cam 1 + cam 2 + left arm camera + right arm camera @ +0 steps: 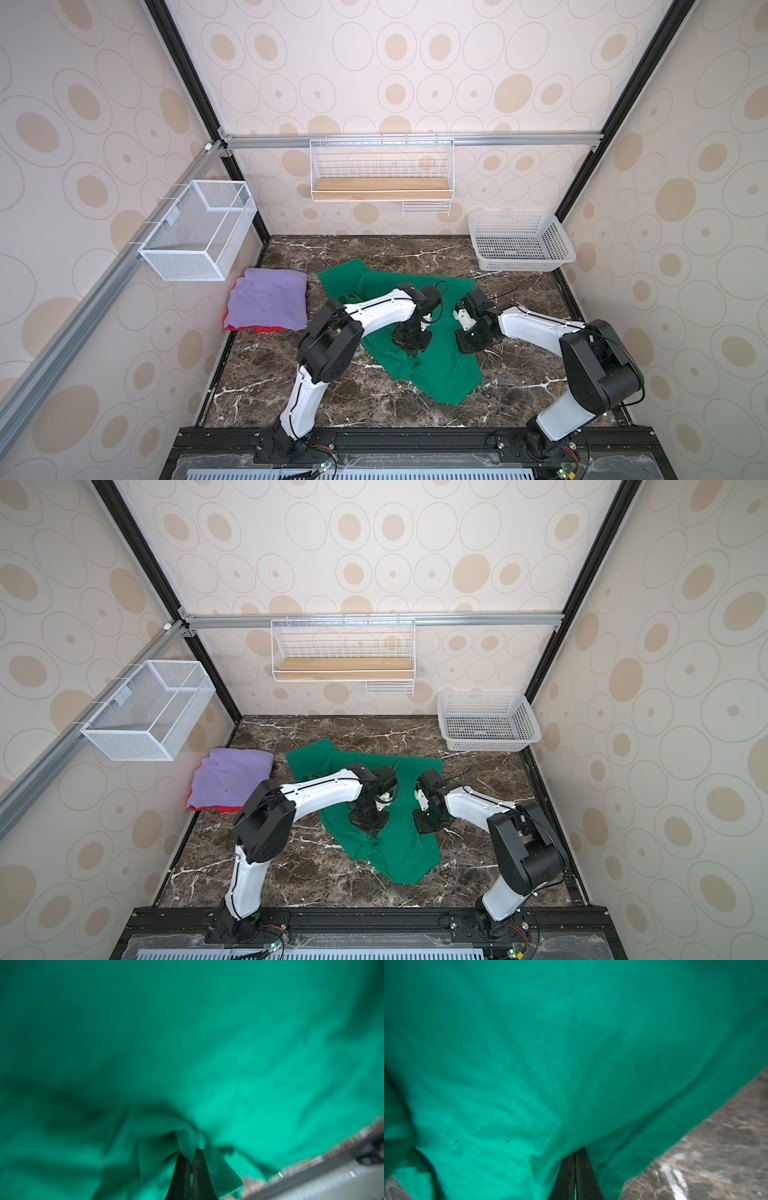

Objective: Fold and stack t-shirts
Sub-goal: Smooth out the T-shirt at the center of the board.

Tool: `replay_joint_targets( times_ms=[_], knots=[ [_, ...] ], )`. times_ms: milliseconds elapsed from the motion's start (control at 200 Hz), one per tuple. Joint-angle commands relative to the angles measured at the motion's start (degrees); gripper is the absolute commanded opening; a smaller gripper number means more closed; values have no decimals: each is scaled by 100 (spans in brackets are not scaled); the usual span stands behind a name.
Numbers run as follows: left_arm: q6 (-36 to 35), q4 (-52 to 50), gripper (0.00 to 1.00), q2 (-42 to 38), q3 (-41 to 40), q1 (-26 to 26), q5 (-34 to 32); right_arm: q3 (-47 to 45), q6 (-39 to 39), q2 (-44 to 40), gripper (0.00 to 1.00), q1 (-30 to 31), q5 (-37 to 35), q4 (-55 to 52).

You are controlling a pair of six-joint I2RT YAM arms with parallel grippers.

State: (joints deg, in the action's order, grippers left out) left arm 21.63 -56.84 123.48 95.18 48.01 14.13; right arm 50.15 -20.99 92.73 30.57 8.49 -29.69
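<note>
Right wrist: right gripper point(575, 1152) pinches green t-shirt point(550, 1053)

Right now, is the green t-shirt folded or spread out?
Spread out, rumpled, not folded: the green t-shirt sprawls across the table with uneven edges.

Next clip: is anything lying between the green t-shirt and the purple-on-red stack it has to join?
Nothing visible. Only bare marble tabletop separates the green t-shirt from the purple t-shirt lying on the red t-shirt, though the left arm's elbow hangs above that strip. The left gripper and right gripper both pinch green cloth.
</note>
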Motion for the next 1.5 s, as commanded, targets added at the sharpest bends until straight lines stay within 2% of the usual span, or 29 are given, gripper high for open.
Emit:
replay_joint_targets(
  times_ms=[0, 35, 90, 190, 336, 491, 576, 761, 816, 841, 906, 1002, 1142, 1497],
  knots=[
    [-188, -57, 50, 262, 717, 30, -723, -122, -28, 202, 8, 46, -105, -81],
    [-127, -88, 61, 312, 756, 24, -887, -117, -20, 217, 9, 45, -119, -80],
    [2, -73, 67, 181, 571, 24, -1068, -113, 9, 238, 9, 37, -143, -94],
    [325, 287, 76, -666, -206, 20, -1373, -140, 16, 268, 9, 41, -169, -46],
    [694, 404, 80, -1627, -875, 7, -1462, -85, 53, 404, 8, 40, -86, -18],
    [901, 309, 80, -1784, -1201, -8, -1767, -44, 68, 601, 7, 44, 6, -21],
    [931, 539, 79, -1721, -1382, -107, -1580, -54, 76, 628, 7, 53, 4, -23],
    [934, 876, 67, -1239, -1454, -308, -1207, -25, 95, 677, 7, 50, 20, -37],
    [935, 928, 58, -1117, -1436, -370, -1200, -13, 95, 732, 7, 51, 19, -25],
    [937, 932, 47, -1064, -1434, -396, -1212, -11, 95, 748, 7, 53, 19, -27],
    [946, 938, 0, -1023, -1457, -458, -1235, 3, 103, 802, 7, 46, 36, -28],
    [964, 904, 0, -1255, -1586, -466, -1372, 62, 95, 895, 6, 50, 24, -90],
    [945, 552, 0, -2066, -1765, -449, -1626, 90, 113, 958, 5, 82, 39, -100],
    [829, -1634, 0, -4342, -1830, -134, -1922, 80, 113, 887, 5, 131, 14, -129]
  ],
)
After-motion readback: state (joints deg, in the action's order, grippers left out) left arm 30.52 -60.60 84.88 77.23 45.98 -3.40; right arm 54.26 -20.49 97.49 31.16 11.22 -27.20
